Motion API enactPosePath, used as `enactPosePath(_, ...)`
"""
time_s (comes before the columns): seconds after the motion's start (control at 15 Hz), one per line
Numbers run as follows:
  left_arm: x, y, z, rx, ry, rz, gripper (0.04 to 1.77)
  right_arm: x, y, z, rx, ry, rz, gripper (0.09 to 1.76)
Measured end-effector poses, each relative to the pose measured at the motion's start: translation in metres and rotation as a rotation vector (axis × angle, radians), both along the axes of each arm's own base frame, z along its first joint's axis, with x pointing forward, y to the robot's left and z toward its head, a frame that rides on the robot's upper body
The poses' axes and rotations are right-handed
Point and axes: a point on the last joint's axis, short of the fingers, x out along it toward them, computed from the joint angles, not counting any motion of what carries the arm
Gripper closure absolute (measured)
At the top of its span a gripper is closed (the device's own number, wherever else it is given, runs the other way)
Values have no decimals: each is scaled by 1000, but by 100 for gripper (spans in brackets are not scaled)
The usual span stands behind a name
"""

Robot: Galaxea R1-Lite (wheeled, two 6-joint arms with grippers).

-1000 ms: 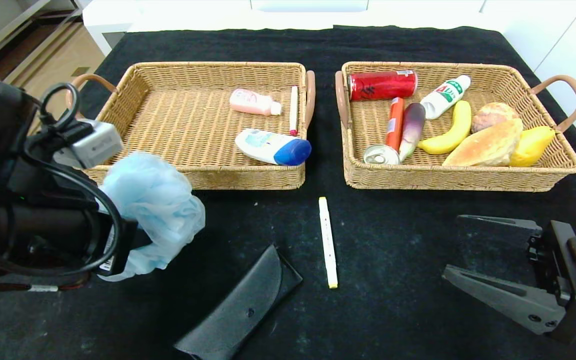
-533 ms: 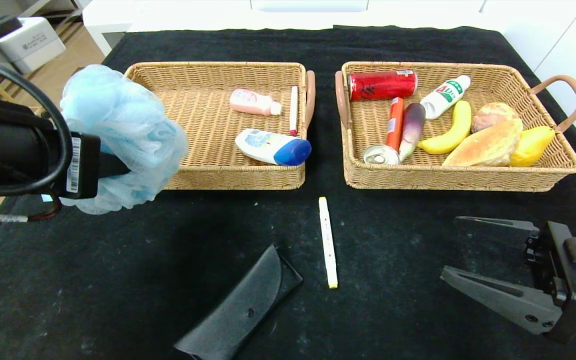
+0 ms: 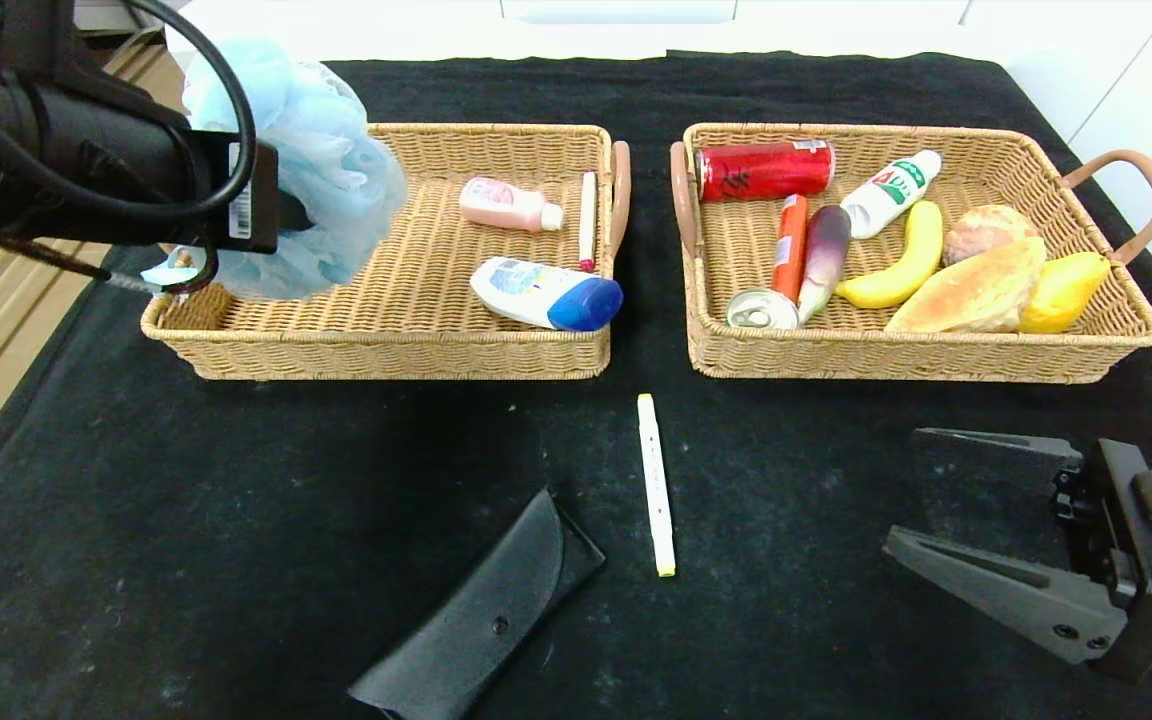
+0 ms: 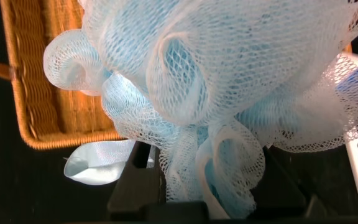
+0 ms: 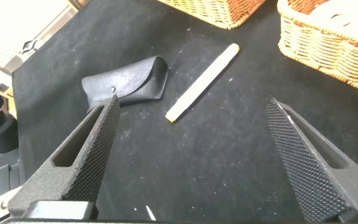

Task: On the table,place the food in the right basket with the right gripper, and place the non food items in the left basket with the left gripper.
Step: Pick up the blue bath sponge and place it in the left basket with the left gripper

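Head view shows the left pincer [image 3: 281, 215], pinching the blue bath pouf [image 3: 321, 170], has risen from the surface to above the left basket [image 3: 396, 350], ready for release; right pincer [image 3: 976, 520] waits spread.

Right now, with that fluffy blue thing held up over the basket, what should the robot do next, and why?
Probably lower it slightly and let go: the left hand grips the bath pouf above the left basket's bare near-left corner, where non-food belongs.
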Motion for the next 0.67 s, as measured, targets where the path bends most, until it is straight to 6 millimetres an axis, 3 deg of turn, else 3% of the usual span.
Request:
enactPosePath(0.2,29,-3,8,7,-37,16,125,0,0,1,1,-3,-1,14)
enactPosePath(0.67,81,-10,-14,21,-26,42,125,0,0,1,2,-4,-2,14)
